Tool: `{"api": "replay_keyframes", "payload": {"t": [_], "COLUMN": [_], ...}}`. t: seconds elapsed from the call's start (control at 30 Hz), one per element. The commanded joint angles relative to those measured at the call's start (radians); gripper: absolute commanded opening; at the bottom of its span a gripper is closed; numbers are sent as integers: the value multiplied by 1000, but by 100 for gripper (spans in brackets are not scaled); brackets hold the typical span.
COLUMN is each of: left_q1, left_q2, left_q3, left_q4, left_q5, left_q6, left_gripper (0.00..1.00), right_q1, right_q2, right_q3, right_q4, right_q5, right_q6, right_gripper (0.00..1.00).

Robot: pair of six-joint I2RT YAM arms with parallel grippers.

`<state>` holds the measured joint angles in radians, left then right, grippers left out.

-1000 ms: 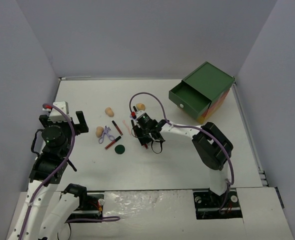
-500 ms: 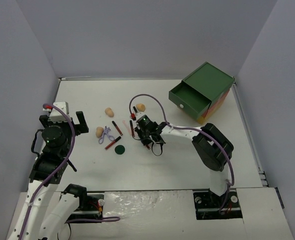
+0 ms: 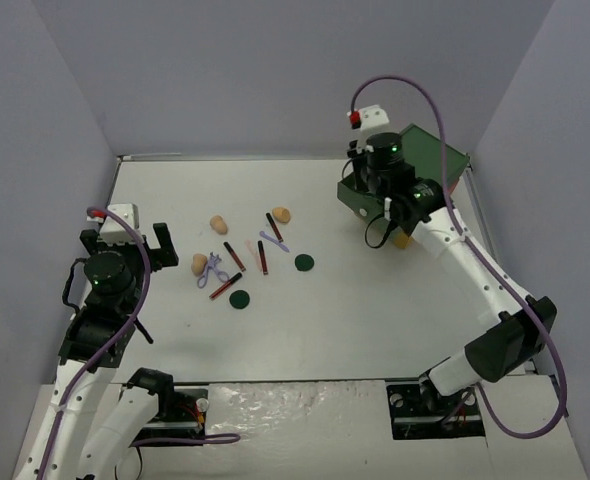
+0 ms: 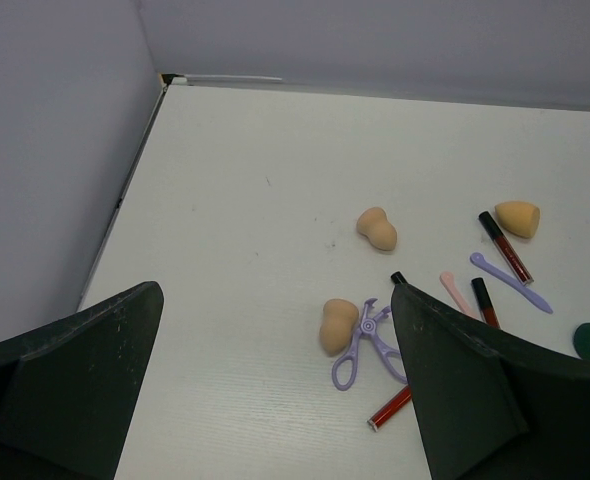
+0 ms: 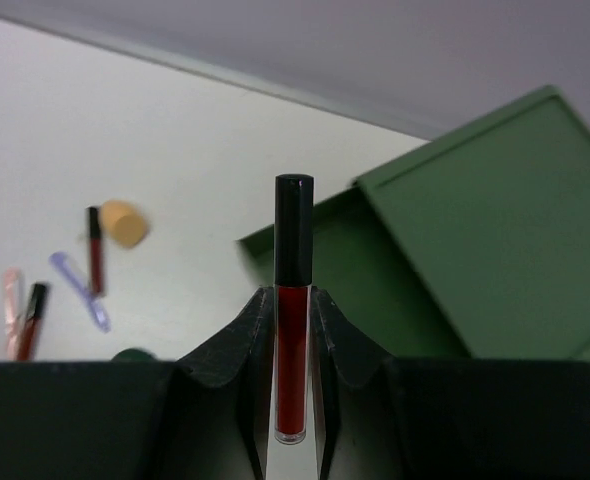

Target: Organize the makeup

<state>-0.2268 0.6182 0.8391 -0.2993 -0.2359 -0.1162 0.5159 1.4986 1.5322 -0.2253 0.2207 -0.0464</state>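
My right gripper [image 5: 293,300] is shut on a dark red stick with a black cap [image 5: 293,290], held upright in front of the open green drawer [image 5: 375,280]. In the top view the right gripper [image 3: 373,180] hovers at that drawer. The rest of the makeup lies mid-table: tan sponges [image 3: 219,223] [image 3: 281,214] [image 3: 200,263], a lilac scissor-like tool [image 3: 215,268], red sticks [image 3: 235,256] [image 3: 262,258], a pink stick [image 3: 250,247], a lilac stick [image 3: 273,241] and green discs [image 3: 239,298] [image 3: 303,262]. My left gripper [image 4: 275,400] stands open and empty above the table, short of the nearest sponge [image 4: 338,325].
The green drawer chest [image 3: 420,160] stands at the back right with its top drawer [image 3: 375,205] pulled out towards the table's middle. Grey walls close in the table on three sides. The left arm [image 3: 105,290] stands at the near left.
The right arm has swung from the makeup cluster mid-table up to the open drawer with the red stick shut in it. A green disc shows where it was. The left arm has not moved.
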Motion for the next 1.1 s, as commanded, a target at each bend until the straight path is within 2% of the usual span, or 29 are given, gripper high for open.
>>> {"api": "replay_keyframes", "payload": {"t": [0.0,0.13,0.23,0.27,0.33,0.5,0.63,0.7,0.8,1.07], "left_q1": [9,9,9,9,9,9,9,9,9,10], "left_q2": [17,14,14,14,17,18,18,19,21,29], "left_q3": [29,28,28,28,28,29,29,29,29,29], "left_q4": [49,51,52,52,52,53,52,52,51,51], "left_q5": [10,11,14,14,18,23,22,21,20,21], "left_q6": [-16,-16,-16,-16,-17,-18,-19,-19,-19,-19], "left_gripper": [97,97,97,97,97,97,97,97,97,97], "right_q1": [-94,-148,-157,-157,-155,-144,-76,16,132,273], "right_q2": [43,90,107,108,106,98,93,105,135,294], "right_q3": [45,57,52,52,55,88,108,102,51,-72], "right_q4": [-45,-47,-46,-48,-46,-51,-49,-47,-11,163], "right_q5": [-53,-91,-103,-111,-122,-139,-91,-20,3,32], "right_q6": [-121,-153,-164,-163,-152,-115,-18,28,167,408], "right_gripper": [0,1,12,17,34,63,79,81,81,75]}}
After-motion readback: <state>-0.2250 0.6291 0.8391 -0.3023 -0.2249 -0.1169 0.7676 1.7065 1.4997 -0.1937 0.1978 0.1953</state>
